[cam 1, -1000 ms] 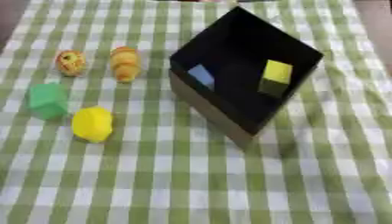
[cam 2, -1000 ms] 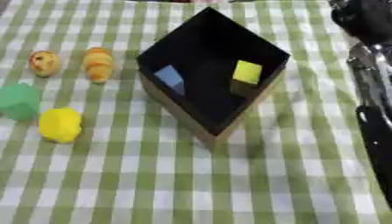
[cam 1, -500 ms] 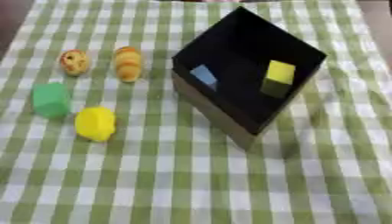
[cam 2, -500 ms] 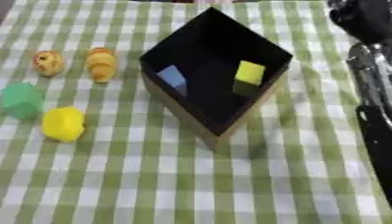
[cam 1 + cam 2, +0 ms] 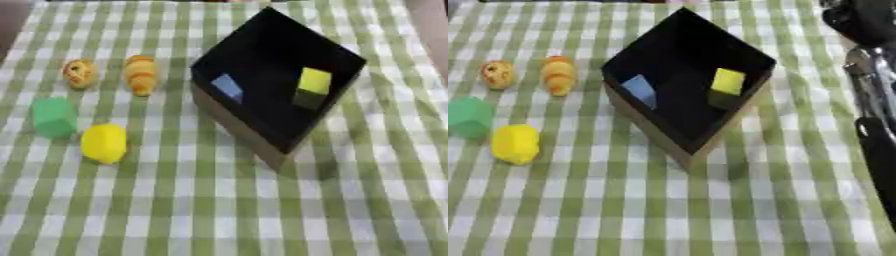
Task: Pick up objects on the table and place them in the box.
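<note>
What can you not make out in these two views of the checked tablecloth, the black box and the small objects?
- Robot's right arm: right eye view only, cut off by the right edge; its hand is not seen.
- Left hand: in neither view.
- Round orange-yellow object: blurred; its markings cannot be read.
- Black box: near inner walls hidden by its own rim; the blue piece and yellow block show inside.

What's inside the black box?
Inside the black box lie a blue block and a yellow block. The near wall hides part of the floor, so anything there cannot be seen.
</note>
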